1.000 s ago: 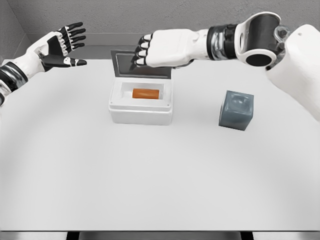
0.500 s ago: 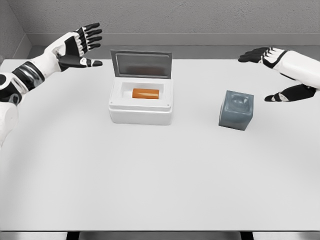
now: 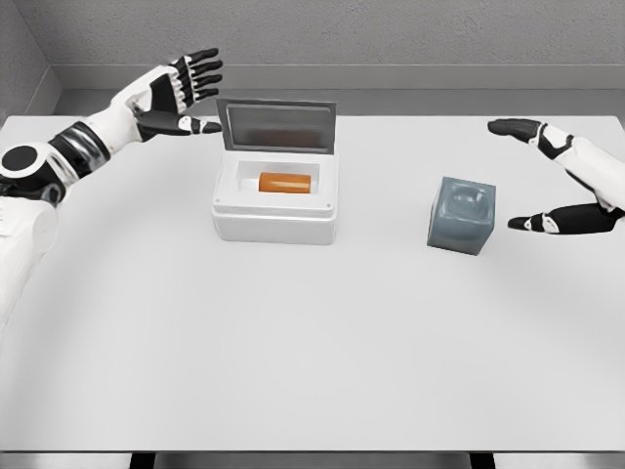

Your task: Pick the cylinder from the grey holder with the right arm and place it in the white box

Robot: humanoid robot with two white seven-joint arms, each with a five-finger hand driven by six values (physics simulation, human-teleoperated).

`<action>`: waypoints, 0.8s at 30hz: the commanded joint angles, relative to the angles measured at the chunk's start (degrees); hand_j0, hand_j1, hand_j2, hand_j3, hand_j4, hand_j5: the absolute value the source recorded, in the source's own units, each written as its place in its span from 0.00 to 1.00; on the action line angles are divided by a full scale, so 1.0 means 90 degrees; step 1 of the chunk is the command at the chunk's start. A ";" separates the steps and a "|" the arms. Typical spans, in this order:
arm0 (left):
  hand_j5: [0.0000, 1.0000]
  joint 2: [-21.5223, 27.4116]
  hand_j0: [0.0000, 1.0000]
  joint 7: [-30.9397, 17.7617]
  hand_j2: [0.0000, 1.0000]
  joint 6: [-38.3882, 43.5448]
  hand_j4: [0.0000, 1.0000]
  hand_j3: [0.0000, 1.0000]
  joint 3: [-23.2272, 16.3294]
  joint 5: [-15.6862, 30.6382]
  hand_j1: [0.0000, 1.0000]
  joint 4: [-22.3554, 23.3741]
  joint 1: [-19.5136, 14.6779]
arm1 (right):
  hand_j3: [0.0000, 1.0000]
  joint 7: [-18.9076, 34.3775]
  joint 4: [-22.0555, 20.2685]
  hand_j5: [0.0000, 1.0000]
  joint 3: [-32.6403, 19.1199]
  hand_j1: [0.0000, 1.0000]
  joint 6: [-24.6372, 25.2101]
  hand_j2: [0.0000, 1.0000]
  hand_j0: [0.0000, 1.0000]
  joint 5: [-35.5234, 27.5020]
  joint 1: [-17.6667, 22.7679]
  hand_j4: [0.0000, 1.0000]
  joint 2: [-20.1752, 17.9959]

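An orange cylinder (image 3: 284,182) lies on its side inside the white box (image 3: 276,222), whose lid (image 3: 279,125) stands upright at the back. The grey holder (image 3: 461,215) sits to the right with nothing in its hollow top. My right hand (image 3: 540,176) hovers right of the holder at the picture's edge, fingers spread wide and holding nothing. My left hand (image 3: 186,93) hangs open just left of the lid, palm facing the box.
The white table (image 3: 312,352) stretches wide in front of the box and holder. A grey wall (image 3: 391,34) runs behind the table's far edge.
My right arm has swung away from above the box to the far right, past the holder. My left hand has drifted right, toward the box lid. The cylinder stays in the box.
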 commanded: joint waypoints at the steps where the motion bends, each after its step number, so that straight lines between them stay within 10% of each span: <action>1: 1.00 -0.0014 1.00 0.0000 1.00 -0.0002 1.00 1.00 -0.0004 0.0030 1.00 0.0005 0.0000 | 1.00 -0.0003 -0.0020 1.00 -0.0022 1.00 0.0018 1.00 1.00 -0.0052 0.0000 1.00 0.0018; 24: 1.00 0.0015 1.00 0.0000 1.00 -0.0139 1.00 1.00 0.0025 0.0011 1.00 -0.0650 0.0361 | 1.00 -0.0003 -0.0010 1.00 -0.0022 1.00 0.0018 1.00 1.00 -0.0052 0.0000 1.00 0.0018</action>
